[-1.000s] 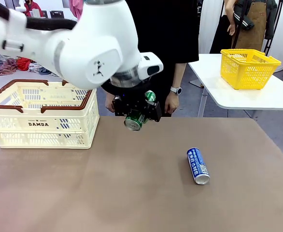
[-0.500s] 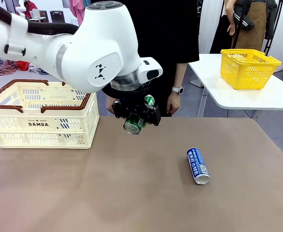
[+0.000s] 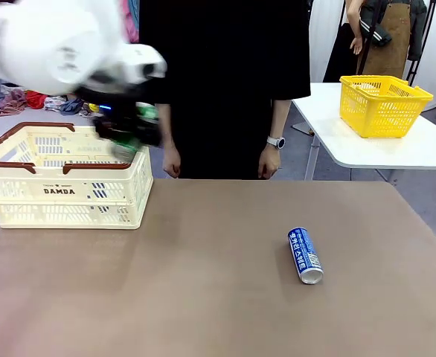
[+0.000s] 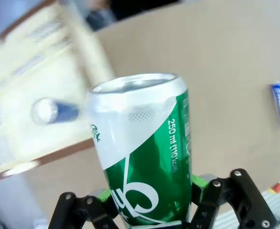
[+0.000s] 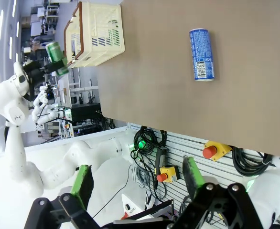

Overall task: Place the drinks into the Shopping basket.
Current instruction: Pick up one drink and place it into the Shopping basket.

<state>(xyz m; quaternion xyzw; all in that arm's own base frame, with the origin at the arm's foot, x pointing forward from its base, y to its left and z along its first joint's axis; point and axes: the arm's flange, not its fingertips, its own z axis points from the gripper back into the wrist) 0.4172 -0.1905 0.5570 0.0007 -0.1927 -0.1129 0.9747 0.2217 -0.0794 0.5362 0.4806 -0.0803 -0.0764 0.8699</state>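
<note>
Black "DAMDA" print is noted on the shopping basket [image 3: 69, 201], and "250 ml" on the green can [image 4: 145, 143]. White text on the blue can [image 3: 305, 255] cannot be read. The green can is gripped by the left end effector [image 4: 152, 191] over the basket's 3 o'clock rim. The blue can lies on the counter [image 3: 203, 297] at the basket's 4 o'clock. A blurred blue cylinder [image 4: 49, 110] is seen inside the basket. The right end effector [image 5: 136, 179] is spread wide and holds nothing.

Rounded, glossy white left arm [image 3: 50, 44] ends in a black left end effector [image 4: 152, 188] with silver screw heads; the right end effector [image 5: 136, 186] has black jointed links and green pads [image 5: 81, 185] on its two fingers.
</note>
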